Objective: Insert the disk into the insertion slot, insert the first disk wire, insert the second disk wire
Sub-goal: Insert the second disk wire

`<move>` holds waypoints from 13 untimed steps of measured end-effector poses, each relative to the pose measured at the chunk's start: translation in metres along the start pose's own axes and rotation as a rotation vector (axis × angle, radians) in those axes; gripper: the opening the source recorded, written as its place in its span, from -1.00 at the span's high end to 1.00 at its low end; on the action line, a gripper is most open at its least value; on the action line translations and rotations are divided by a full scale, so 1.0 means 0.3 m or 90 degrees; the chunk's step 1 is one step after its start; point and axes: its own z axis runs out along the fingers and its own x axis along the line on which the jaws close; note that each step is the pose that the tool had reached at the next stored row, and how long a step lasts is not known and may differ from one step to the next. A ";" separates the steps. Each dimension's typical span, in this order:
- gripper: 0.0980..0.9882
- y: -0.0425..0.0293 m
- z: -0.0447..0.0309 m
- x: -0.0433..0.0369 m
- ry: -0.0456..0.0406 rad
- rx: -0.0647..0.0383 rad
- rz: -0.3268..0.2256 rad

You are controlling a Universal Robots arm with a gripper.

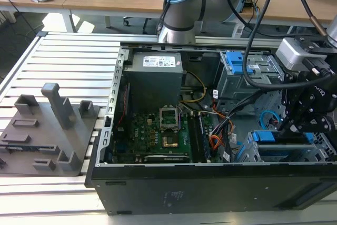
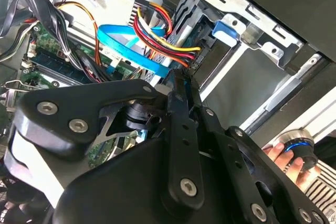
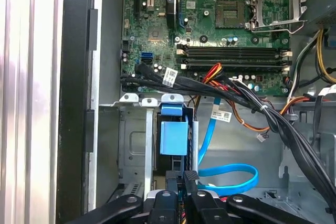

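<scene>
- At the exterior view's left: one grey plastic fixture with upright posts (image 1: 50, 127), resting on the slatted aluminium table (image 1: 73, 61).
- Next along: one open black computer case (image 1: 210, 188), with one grey box-shaped power supply (image 1: 155, 75) above one green motherboard (image 1: 155, 135).
- Right of the motherboard: one flat orange cable (image 1: 216, 142), folded among black wires.
- Further right: one grey bay stack with blue latch (image 1: 239, 67), near the case's far wall.
- Below it: one thin light-blue data cable (image 1: 268, 117), curved in a loop (image 3: 231, 172) just beside the cage.
- At the lower right: one grey perforated sheet-metal drive cage (image 1: 297, 155), already holding the one hard drive in its bright blue carrier frame (image 1: 263, 136), seated inside the opening (image 3: 173, 137).
- Over the cage: one black gripper (image 1: 292, 125), narrow, its two fingers nearly together in both wrist views (image 3: 182, 179); cannot tell whether anything is pinched.
- Close to the fingertips in the second wrist view: one bundle of red, yellow and black wires (image 2: 157, 35).
</scene>
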 end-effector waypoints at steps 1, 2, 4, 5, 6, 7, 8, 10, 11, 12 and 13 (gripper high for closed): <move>0.85 0.000 0.001 0.000 -0.0004 0.000 0.000; 0.85 0.000 0.001 0.000 -0.0007 0.000 0.000; 0.83 0.000 0.002 0.000 -0.0007 0.000 0.000; 0.69 0.000 0.000 0.000 -0.0002 0.000 0.000; 0.69 0.000 -0.008 0.000 -0.0008 0.000 0.000; 0.69 0.001 -0.024 0.001 -0.0010 0.000 0.000; 0.69 0.003 -0.049 0.002 0.0006 0.000 0.000; 0.69 0.005 -0.098 -0.001 0.0075 0.000 0.000; 0.88 0.006 -0.121 -0.002 0.0118 0.000 0.001; 0.88 0.007 -0.134 -0.002 0.0143 0.000 0.001; 0.98 0.008 -0.147 -0.003 0.0168 0.000 0.001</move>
